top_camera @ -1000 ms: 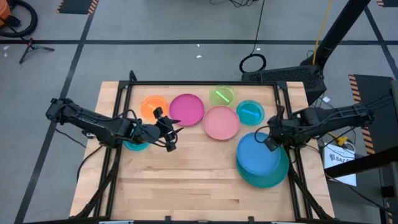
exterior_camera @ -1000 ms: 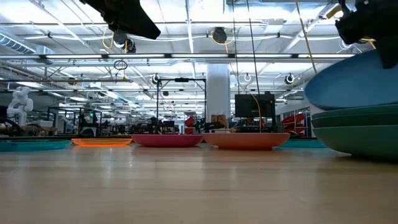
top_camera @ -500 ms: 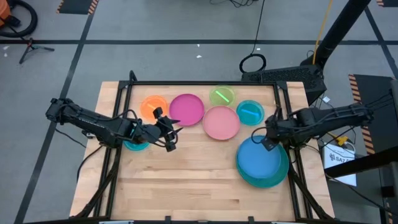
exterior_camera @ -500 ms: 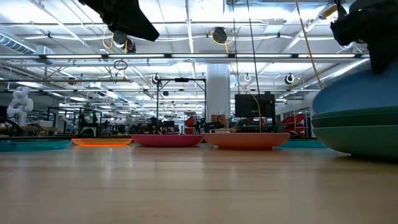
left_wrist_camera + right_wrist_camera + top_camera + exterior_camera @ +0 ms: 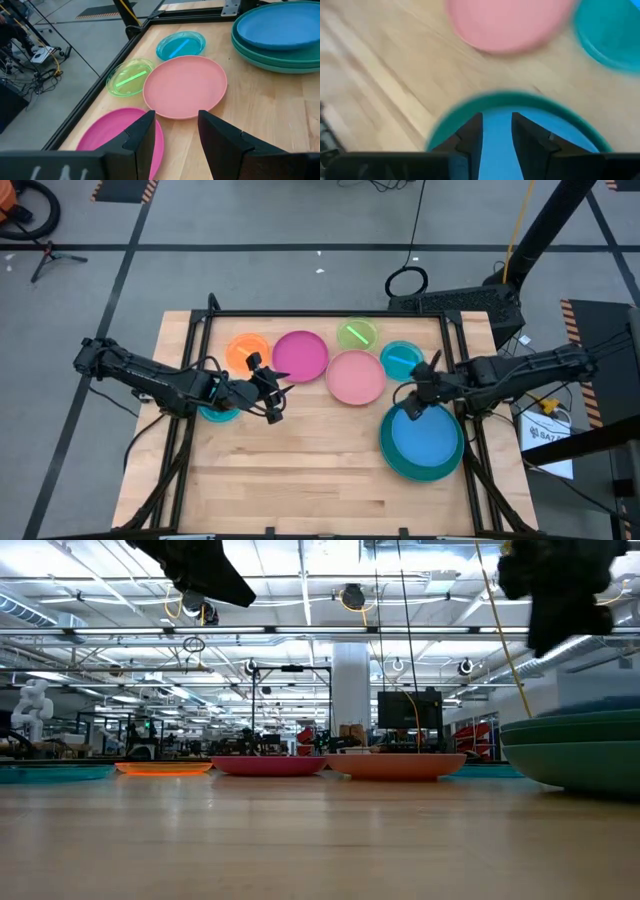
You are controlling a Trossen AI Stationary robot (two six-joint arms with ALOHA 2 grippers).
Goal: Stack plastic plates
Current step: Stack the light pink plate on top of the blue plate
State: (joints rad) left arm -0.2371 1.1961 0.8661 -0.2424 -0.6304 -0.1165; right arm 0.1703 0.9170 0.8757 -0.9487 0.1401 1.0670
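Several plastic plates lie flat on the wooden table. Along the far side are an orange one [image 5: 247, 349], a magenta one [image 5: 301, 355], a pink one [image 5: 356, 377], a small lime one [image 5: 357, 334] and a small light blue one [image 5: 402, 360]. A blue plate [image 5: 427, 440] rests flat on top of a green and teal stack [image 5: 575, 750] at the table's right. My right gripper [image 5: 412, 402] hovers open over the stack's far left rim, and blue shows between its fingers [image 5: 497, 132]. My left gripper [image 5: 272, 392] waits open above bare wood near the magenta plate [image 5: 120, 135]. A small teal plate [image 5: 218, 414] lies under the left arm.
A dark metal frame [image 5: 330, 313] borders the table's far, left and right sides. Bare wood [image 5: 300, 470] fills the near left and middle of the table. Beyond the table lies grey floor with cables [image 5: 407, 280]. The low view looks into a large hall behind the plates.
The blue plate, tilted a second ago with its far edge up at my right gripper, has come down and now lies flat on the stack. My right gripper has come off it, risen and moved toward the table's left. The left arm has kept still.
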